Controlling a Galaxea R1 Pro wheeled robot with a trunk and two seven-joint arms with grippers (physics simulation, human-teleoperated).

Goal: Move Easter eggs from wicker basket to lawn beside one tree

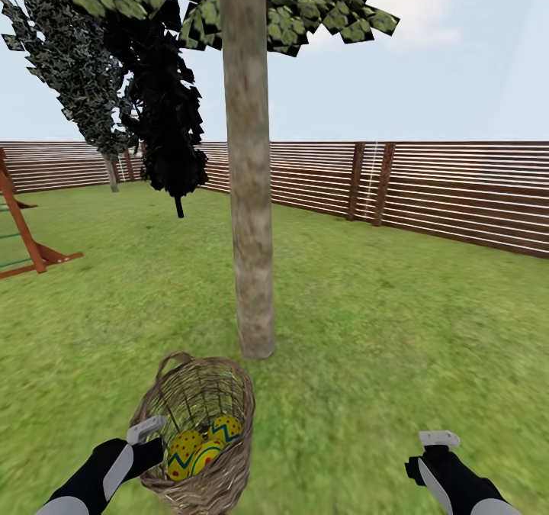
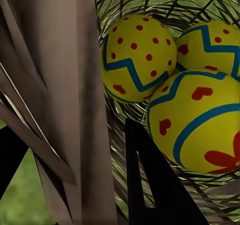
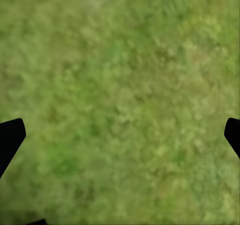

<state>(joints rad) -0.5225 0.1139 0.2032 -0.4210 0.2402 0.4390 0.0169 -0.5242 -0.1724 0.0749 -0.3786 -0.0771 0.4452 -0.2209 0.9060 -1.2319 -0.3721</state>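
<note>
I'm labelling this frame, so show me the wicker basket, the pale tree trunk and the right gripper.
wicker basket (image 1: 230,393), head view, woven right wall below the rim.
pale tree trunk (image 1: 249,194), head view, middle of the trunk.
right gripper (image 1: 438,440), head view, between its white fingertips.

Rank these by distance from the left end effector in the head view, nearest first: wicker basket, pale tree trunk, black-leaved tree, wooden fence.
1. Brown woven wicker basket, at the left end effector by its rim.
2. Straight pale grey-brown tree trunk, just beyond the basket.
3. Nearly black-leaved tree, farther back, left of the trunk.
4. Brown slatted wooden fence, along the garden's edge.
</note>
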